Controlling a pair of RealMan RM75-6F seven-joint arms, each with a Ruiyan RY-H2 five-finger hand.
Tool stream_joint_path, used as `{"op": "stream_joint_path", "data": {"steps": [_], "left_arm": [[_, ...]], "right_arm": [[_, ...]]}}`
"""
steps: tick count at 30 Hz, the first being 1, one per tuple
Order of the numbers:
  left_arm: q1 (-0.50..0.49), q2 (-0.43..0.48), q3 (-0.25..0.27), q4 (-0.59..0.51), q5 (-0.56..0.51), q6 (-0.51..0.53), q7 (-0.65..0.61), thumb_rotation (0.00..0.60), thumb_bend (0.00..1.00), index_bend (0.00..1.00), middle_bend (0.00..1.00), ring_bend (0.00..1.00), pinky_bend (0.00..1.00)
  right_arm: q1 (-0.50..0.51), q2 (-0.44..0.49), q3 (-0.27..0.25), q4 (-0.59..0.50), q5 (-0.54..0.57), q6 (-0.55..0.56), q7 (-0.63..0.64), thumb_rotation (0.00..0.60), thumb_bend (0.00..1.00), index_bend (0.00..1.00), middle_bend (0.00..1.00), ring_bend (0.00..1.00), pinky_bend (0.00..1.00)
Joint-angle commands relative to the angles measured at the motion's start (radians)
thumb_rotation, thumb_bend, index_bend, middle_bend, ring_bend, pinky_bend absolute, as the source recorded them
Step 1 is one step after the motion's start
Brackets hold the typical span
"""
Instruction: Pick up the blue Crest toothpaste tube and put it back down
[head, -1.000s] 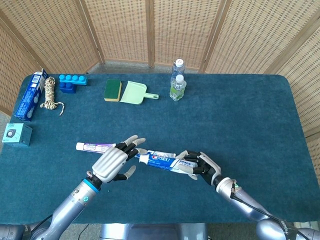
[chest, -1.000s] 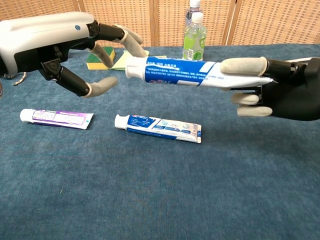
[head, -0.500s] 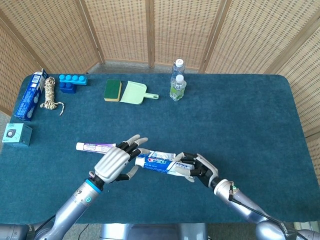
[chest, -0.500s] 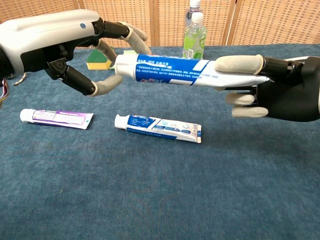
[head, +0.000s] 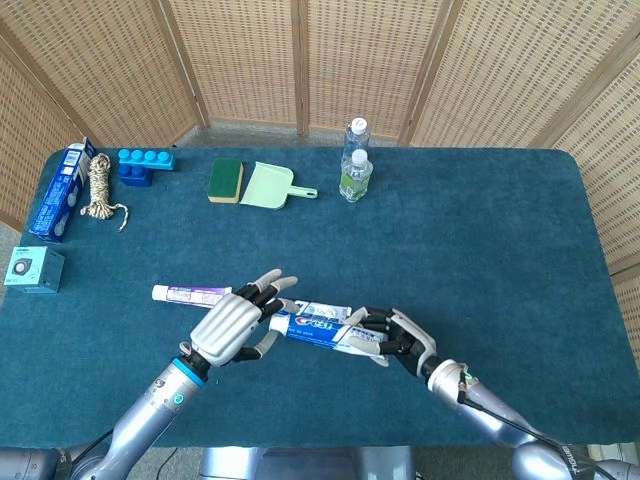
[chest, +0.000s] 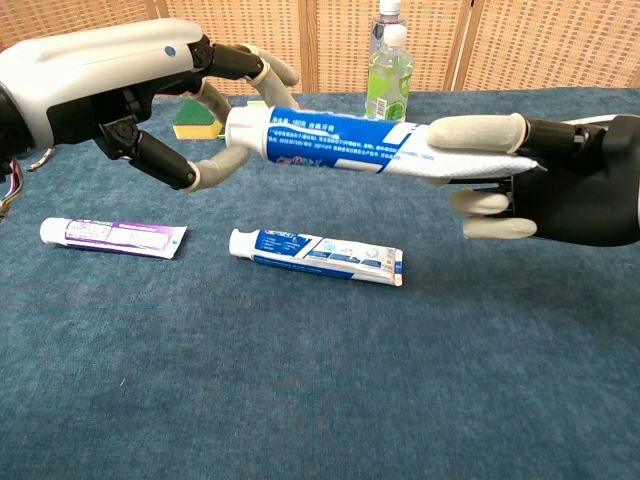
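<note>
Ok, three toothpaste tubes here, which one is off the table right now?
The blue Crest toothpaste tube, held in the air by the right hand, cap end at the left hand. The purple tube and the smaller blue-and-white tube lie on the table.

right hand (chest: 560, 185) holding Crest tube (chest: 340, 140) aloft

Three toothpaste tubes (chest: 315, 257), two bottles (head: 356, 175).

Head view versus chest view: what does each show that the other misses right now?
Only the head view shows the blue box, rope, blue block and teal box at the table's left end. Only the chest view shows all of a second blue tube lying under the raised one. Both show the Crest tube held by the right robot hand, the left robot hand at its cap, and the purple tube.
</note>
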Motion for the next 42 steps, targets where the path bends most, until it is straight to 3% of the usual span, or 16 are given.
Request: {"op": "stream_joint_path", "data": {"steps": [1, 21, 42], "left_arm": [[0.001, 0.000, 0.001, 0.001, 0.002, 0.001, -0.001, 0.600, 0.60, 0.33, 0.14, 0.04, 0.24], [0.008, 0.009, -0.009, -0.001, 0.012, 0.011, -0.018, 0.600, 0.65, 0.35, 0.14, 0.05, 0.25], [0.002, 0.012, -0.018, 0.003, -0.004, -0.005, -0.035, 0.600, 0.62, 0.33, 0.13, 0.04, 0.25]], "right_arm": [[-0.002, 0.002, 0.001, 0.003, 0.000, -0.002, 0.001, 0.600, 0.56, 0.96, 0.74, 0.80, 0.89], [-0.021, 0.006, 0.010, 0.019, -0.006, -0.027, 0.010, 0.600, 0.56, 0.96, 0.74, 0.80, 0.89], [-0.035, 0.014, -0.011, -0.012, -0.076, -0.023, -0.044, 0.600, 0.56, 0.96, 0.74, 0.80, 0.89]]}}
